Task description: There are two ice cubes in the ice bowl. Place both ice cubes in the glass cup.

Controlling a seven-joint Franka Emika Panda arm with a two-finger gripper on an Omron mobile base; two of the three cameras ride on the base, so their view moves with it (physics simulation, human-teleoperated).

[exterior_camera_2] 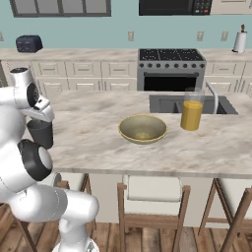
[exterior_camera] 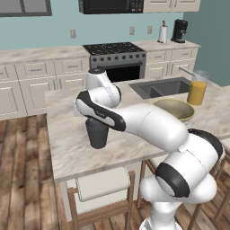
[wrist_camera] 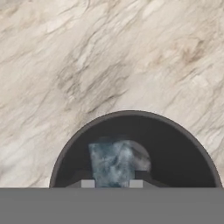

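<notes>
Your pincer point(wrist_camera: 112, 183) is hanging over the small dark grey tumbler point(exterior_camera: 97, 133) on the marble worktop point(exterior_camera_2: 98, 140), jaws nearly closed on a pale translucent ice cube point(wrist_camera: 114, 162). Rightward, the yellow-olive bowl point(exterior_camera_2: 142, 129) is sitting well apart.

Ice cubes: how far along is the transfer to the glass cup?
Done: the ice bowl looks empty in the right base view. In hand: the gripper is over the glass cup, shut on an ice cube. Left: release it. Whether another cube already lies in the cup can't be told.
</notes>
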